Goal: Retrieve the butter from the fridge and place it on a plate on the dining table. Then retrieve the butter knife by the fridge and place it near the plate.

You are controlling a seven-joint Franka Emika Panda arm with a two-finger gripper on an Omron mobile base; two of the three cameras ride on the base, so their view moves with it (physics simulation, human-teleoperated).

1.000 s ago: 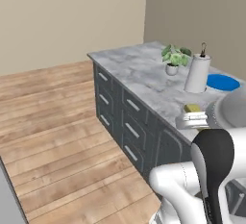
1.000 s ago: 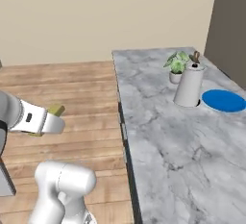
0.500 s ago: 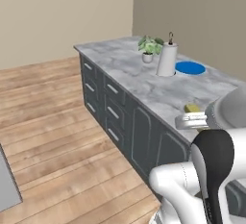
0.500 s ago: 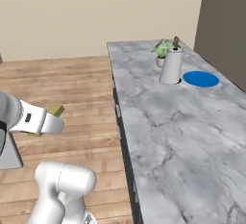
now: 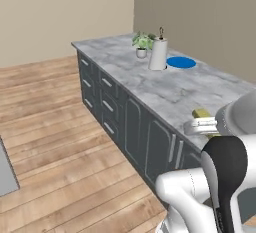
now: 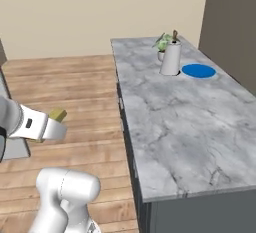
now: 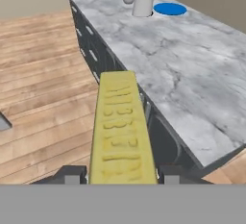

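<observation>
Yellow butter (image 7: 122, 129) between fingers (image 7: 72, 174), lettering in hand view.

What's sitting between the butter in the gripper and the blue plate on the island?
Mostly bare marble. The butter is held in the gripper off the near end of the dining table. The plate lies at the far end. A white paper towel roll and a potted plant stand just left of it, beside the path rather than across it.

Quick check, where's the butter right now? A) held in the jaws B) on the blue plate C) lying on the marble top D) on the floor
A: the hand view shows the butter clamped between the two dark fingertips, well short of the blue plate at the far end of the dining table.
</observation>
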